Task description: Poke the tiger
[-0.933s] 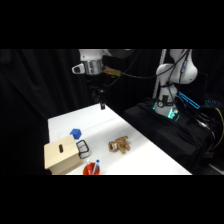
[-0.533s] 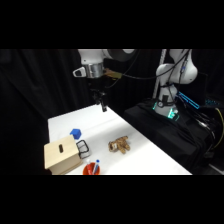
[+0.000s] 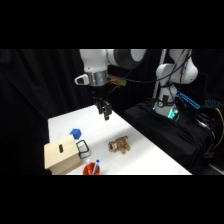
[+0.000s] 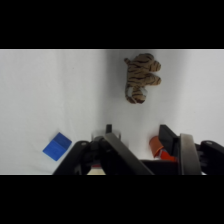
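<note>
We note the gripper (image 3: 106,114) high above the tiger (image 3: 119,145), finger spacing not discernible, holding nothing; a slightly offset descent risks nudging the toy aside.

**Tiger toy lying alone on the white counter**

You have one small soft toy tiger (image 3: 119,145) to look at, tan-brown with darker stripes across its rounded body. In the wrist view the striped plush tiger (image 4: 140,77) lies flat on the white counter (image 4: 60,95), its stubby legs sticking out to one side and its body running roughly up and down the picture. Nothing touches it; bare counter surrounds it on every side. In the side view you find it toward the near part of the counter, right of centre, lying low as a lumpy brown shape. Its face cannot be made out in either view.
</note>
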